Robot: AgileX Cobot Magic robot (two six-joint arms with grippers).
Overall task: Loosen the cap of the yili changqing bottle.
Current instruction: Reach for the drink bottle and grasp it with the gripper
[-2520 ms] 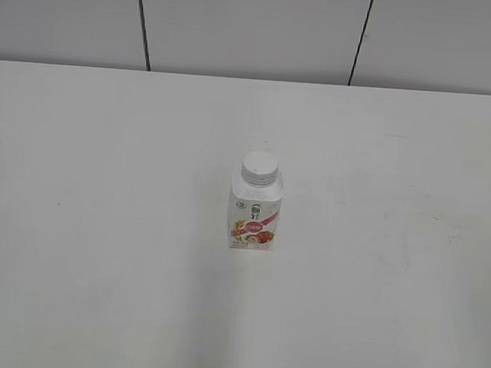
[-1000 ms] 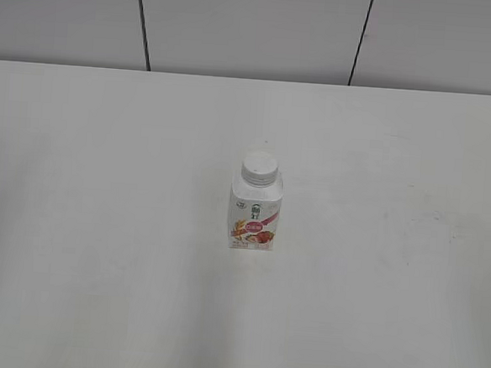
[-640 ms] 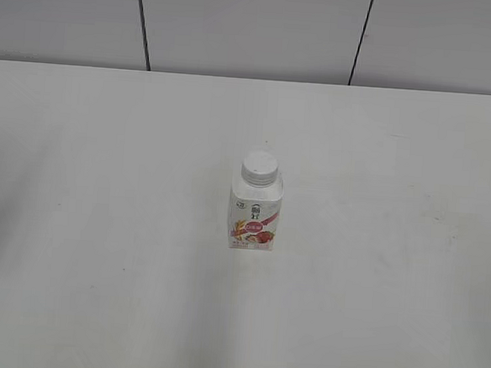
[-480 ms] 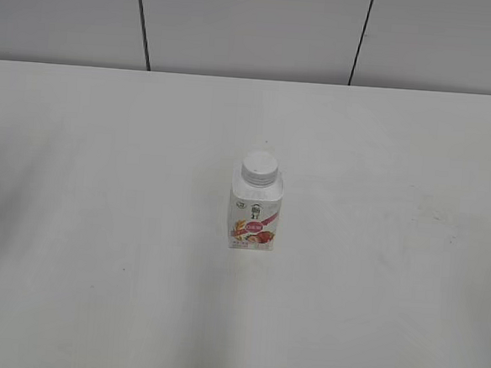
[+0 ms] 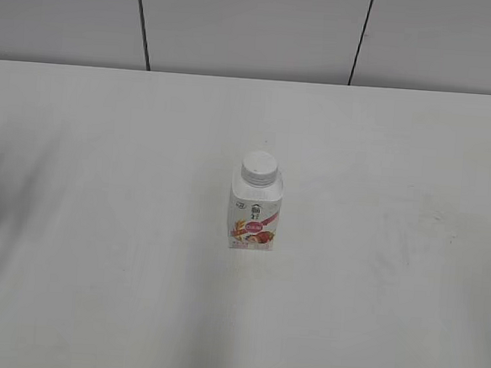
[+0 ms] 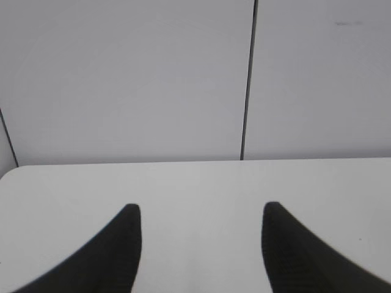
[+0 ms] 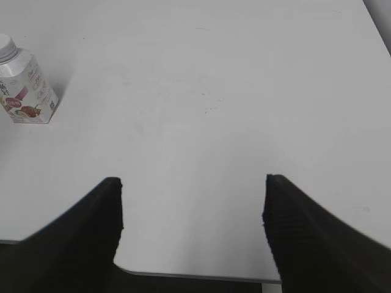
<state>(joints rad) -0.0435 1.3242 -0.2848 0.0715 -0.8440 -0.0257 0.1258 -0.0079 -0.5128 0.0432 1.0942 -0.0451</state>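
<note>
The bottle [image 5: 255, 212] stood upright on the white table [image 5: 95, 291], near the middle of it, with the label turned to the exterior camera. The cap [image 5: 258, 168] sat on the neck of the bottle and looked fully screwed on; no gap under it could be seen. Nothing touched the bottle.

The left gripper [image 6: 198, 244] had its jaws partly open and held nothing. Its camera looked over bare table toward the grey wall [image 6: 128, 79] and did not show the bottle at all, so this gripper was well apart from it. A small dark shape at the left edge of the exterior view, far left of the bottle, was probably part of this arm, but it was too small to be sure.

The right gripper [image 7: 192, 220] was wide open and also empty. In its view the bottle [image 7: 25, 91] appeared far up and to the left of the fingers, so this gripper was well apart from the bottle too, above the table edge.

I judge that the task was at its very start, in the approach step, with no loosening done yet. The next move probably calls for one gripper to close on the body of the bottle to keep it from turning, and the other to come down over the cap, grip its ribbed side and twist. The bottle looked light and could tip or spin if held loosely.
</note>
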